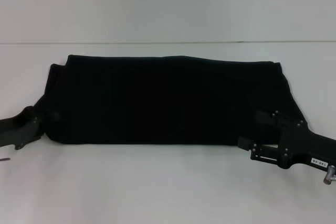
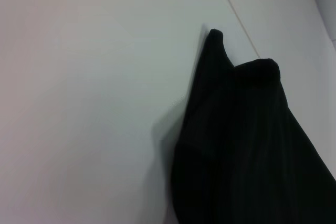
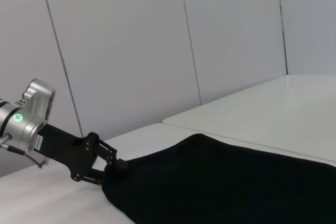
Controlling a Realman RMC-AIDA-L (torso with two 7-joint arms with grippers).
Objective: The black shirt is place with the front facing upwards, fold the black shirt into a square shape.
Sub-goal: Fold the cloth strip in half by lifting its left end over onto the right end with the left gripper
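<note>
The black shirt (image 1: pixel 163 100) lies flat on the white table (image 1: pixel 157 182) as a wide folded band, plain black side up, no lettering showing. Two layered far-left corners peak up in the left wrist view (image 2: pixel 247 145). My left gripper (image 1: pixel 38 121) is at the shirt's near-left corner, touching its edge; the right wrist view shows it from afar (image 3: pixel 118 166) against the cloth (image 3: pixel 226 182). My right gripper (image 1: pixel 253 128) is at the near-right corner, open, one finger over the cloth and the other by its near edge.
A seam (image 1: pixel 168 42) crosses the table behind the shirt. Bare white tabletop runs in front of the shirt and behind it. Pale wall panels (image 3: pixel 131 51) stand beyond the table's left side.
</note>
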